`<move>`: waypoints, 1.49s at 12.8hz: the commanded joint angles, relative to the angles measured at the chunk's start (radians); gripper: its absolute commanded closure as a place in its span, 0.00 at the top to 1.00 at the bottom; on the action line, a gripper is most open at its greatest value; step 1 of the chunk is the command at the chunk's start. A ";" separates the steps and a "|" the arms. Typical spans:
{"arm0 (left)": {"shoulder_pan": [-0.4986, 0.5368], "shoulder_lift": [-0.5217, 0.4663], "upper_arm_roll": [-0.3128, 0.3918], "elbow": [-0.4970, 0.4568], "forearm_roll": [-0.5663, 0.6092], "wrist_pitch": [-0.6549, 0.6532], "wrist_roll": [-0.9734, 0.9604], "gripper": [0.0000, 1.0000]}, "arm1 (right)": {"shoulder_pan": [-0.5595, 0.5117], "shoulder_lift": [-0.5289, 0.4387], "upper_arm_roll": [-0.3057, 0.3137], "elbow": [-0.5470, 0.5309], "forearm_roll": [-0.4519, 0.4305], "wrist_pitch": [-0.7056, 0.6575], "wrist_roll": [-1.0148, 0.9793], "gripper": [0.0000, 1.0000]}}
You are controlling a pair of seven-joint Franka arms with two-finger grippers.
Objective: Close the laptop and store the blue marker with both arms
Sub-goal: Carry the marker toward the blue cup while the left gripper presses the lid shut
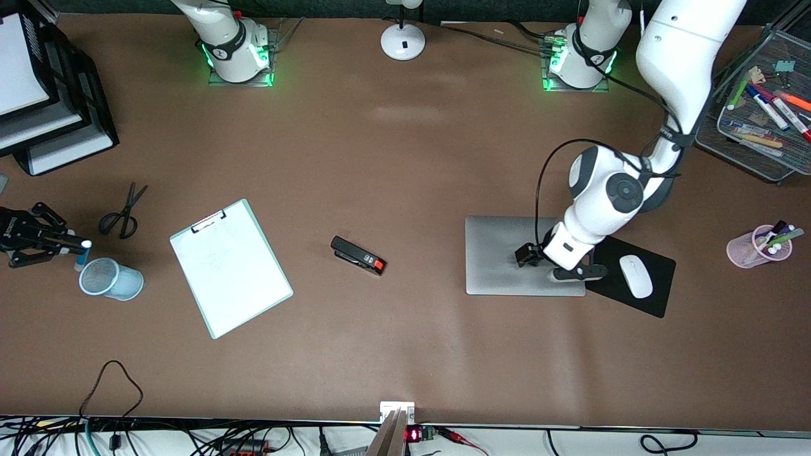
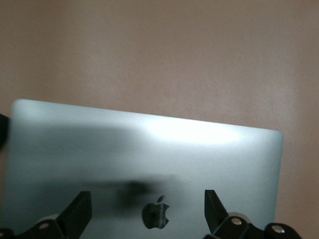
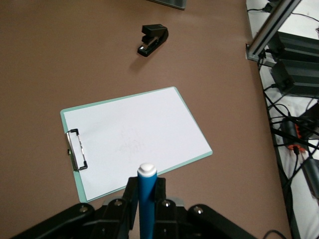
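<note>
The laptop (image 1: 507, 253) lies closed on the table, silver-grey lid up. Its apple logo shows in the left wrist view (image 2: 155, 215). My left gripper (image 1: 570, 271) hangs over the lid, open and empty, with the logo between its fingers (image 2: 79, 211). My right gripper (image 1: 63, 244) is at the right arm's end of the table, shut on the blue marker (image 1: 82, 252). It holds the marker over the table, just beside a light-blue mesh cup (image 1: 111, 278). In the right wrist view the marker (image 3: 147, 199) stands between the fingers, whitish end out.
A clipboard (image 1: 231, 269) with white paper, a black stapler (image 1: 358, 254) and scissors (image 1: 123, 212) lie mid-table. A black mouse pad (image 1: 659, 301) with a white mouse (image 1: 635, 276) lies beside the laptop. A pink pen cup (image 1: 757, 248), a wire tray (image 1: 735, 136) of markers and paper trays (image 1: 44, 95) stand at the table's ends.
</note>
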 commanded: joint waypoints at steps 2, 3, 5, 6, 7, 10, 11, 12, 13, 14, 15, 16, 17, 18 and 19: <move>0.032 -0.081 0.012 -0.001 -0.011 -0.102 0.095 1.00 | -0.037 0.032 0.015 0.010 0.025 -0.041 -0.068 0.05; 0.049 -0.100 0.012 0.004 -0.011 -0.150 0.115 1.00 | -0.037 0.039 0.015 0.011 0.026 -0.036 -0.079 0.05; 0.060 -0.131 0.011 0.027 -0.011 -0.227 0.149 1.00 | -0.040 0.056 0.015 0.014 0.043 -0.025 -0.085 0.05; 0.064 -0.144 0.012 0.041 -0.011 -0.262 0.163 1.00 | -0.040 0.065 0.015 0.027 0.048 -0.021 -0.094 0.05; 0.066 -0.158 0.012 0.056 -0.011 -0.302 0.171 1.00 | -0.040 0.087 0.018 0.052 0.048 -0.019 -0.105 0.05; 0.086 -0.203 0.012 0.113 -0.011 -0.449 0.180 1.00 | -0.040 0.143 0.022 0.116 0.048 -0.021 -0.130 0.05; 0.086 -0.213 0.012 0.134 -0.010 -0.489 0.185 1.00 | -0.040 0.148 0.022 0.116 0.048 -0.021 -0.142 0.05; 0.087 -0.217 0.012 0.156 -0.010 -0.524 0.185 1.00 | -0.042 0.151 0.022 0.116 0.048 -0.021 -0.147 0.05; 0.087 -0.220 0.012 0.186 -0.010 -0.558 0.186 1.00 | -0.043 0.157 0.022 0.116 0.048 -0.019 -0.148 0.05; 0.090 -0.221 0.012 0.205 -0.011 -0.583 0.186 1.00 | -0.043 0.163 0.022 0.116 0.048 -0.019 -0.151 0.05; 0.090 -0.223 0.012 0.225 -0.011 -0.603 0.186 1.00 | -0.043 0.167 0.022 0.116 0.049 -0.016 -0.160 0.05; 0.092 -0.223 0.012 0.239 -0.010 -0.623 0.186 1.00 | -0.043 0.170 0.022 0.117 0.057 -0.008 -0.163 0.05; 0.092 -0.232 0.012 0.249 -0.010 -0.639 0.186 1.00 | -0.043 0.177 0.020 0.117 0.081 0.001 -0.167 0.05; 0.095 -0.238 0.012 0.256 -0.004 -0.643 0.186 1.00 | -0.045 0.189 0.020 0.117 0.086 0.005 -0.167 0.05; 0.095 -0.241 0.009 0.277 0.037 -0.643 0.186 1.00 | -0.051 0.199 0.020 0.117 0.091 0.005 -0.167 0.05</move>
